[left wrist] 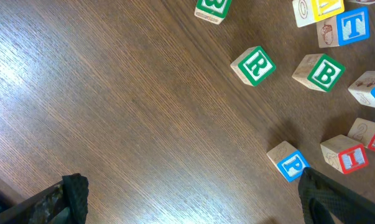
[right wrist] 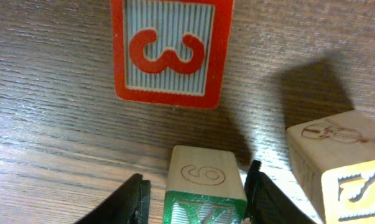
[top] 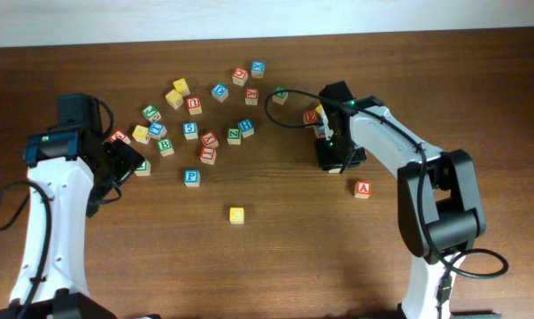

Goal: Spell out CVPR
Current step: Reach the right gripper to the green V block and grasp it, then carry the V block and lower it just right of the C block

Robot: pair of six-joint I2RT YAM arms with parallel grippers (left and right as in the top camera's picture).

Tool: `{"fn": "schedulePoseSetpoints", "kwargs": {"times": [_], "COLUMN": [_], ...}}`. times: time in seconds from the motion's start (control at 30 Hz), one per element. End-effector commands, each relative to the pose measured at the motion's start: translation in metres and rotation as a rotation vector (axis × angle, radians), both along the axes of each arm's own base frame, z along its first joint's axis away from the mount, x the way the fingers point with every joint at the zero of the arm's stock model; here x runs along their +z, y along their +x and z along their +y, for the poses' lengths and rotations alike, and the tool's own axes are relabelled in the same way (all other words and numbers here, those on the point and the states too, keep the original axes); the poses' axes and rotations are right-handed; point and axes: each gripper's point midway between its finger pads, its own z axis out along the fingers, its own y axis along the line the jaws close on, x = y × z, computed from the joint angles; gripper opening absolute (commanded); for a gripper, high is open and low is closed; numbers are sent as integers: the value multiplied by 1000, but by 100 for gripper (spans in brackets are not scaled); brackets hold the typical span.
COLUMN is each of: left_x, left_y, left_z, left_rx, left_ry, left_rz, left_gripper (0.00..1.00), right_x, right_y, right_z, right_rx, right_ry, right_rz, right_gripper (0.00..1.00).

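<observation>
Letter blocks (top: 190,130) lie scattered across the far middle of the table (top: 275,266), while a yellow C block (top: 237,214) sits alone nearer us, apparently opening the word. We judge the second letter to be nearly in hand: the right gripper (right wrist: 198,202) is closing around a green-faced block (right wrist: 206,177), its letter cropped from view, close to a red block (right wrist: 171,50) reading 3. Next, we expect, it needs lifting and setting just right of the C. The left gripper (left wrist: 190,183), spread wide, hovers beside a blue P block (left wrist: 291,163); a green R block (left wrist: 254,65), green B block (left wrist: 324,71) and blue T block (left wrist: 352,25) are also legible.
</observation>
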Motion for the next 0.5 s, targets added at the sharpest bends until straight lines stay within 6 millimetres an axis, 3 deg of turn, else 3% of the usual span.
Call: {"fn": "schedulePoseSetpoints", "kwargs": {"times": [0.0,0.07,0.27,0.47], "left_x": [-1,-1,-1,-1], "left_y": [-2,-2,-1,-1], "left_z": [0,0,0,0], "left_rx": [17,17,17,17], "left_ry": [0,0,0,0], "left_rz": [2,2,1,1], "left_gripper": [99,99,99,99], "right_x": [-3,-3,2,44], "right_y": [3,4,0,-4], "right_z": [-2,-2,6,18], "right_rx": [-8,-9,-12,-7], "right_ry": [-22,-21,28,97], "right_rz": [-9,-10,11,21], "right_gripper": [35,29,26,24]}}
